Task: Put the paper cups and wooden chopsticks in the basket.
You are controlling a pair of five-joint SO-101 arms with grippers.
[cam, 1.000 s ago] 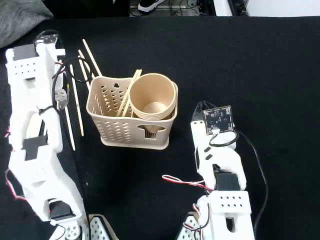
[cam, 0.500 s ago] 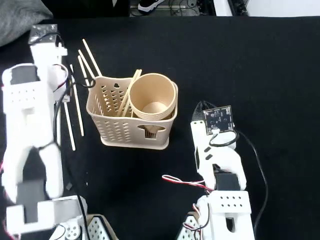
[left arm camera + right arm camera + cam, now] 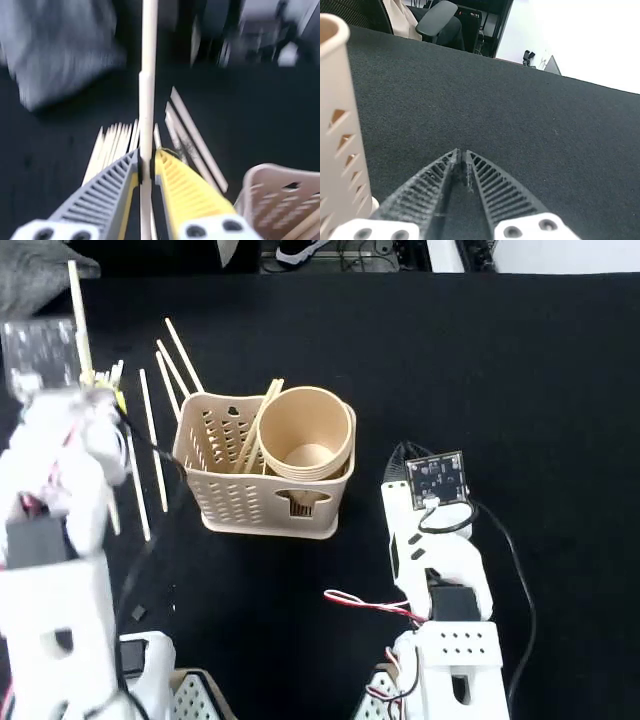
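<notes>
Left gripper (image 3: 146,162) clamped two wooden chopsticks (image 3: 148,75) above the black-clothed table (image 3: 520,370), left of the basket (image 3: 255,502) holding paper cups (image 3: 305,425). Right gripper (image 3: 461,156) sat closed and empty. Loose chopsticks (image 3: 152,435) lay left of the basket; a chair (image 3: 440,12) stood beyond the far edge.

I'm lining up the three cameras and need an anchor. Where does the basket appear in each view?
High view: the basket stands mid-table between the two arms, paper cups inside.
Left wrist view: its slotted wall sits beside the left gripper, which clamps two chopsticks.
Right wrist view: its slotted wall rises close beside the right gripper.
Shared landmark: the black table under it.
</notes>
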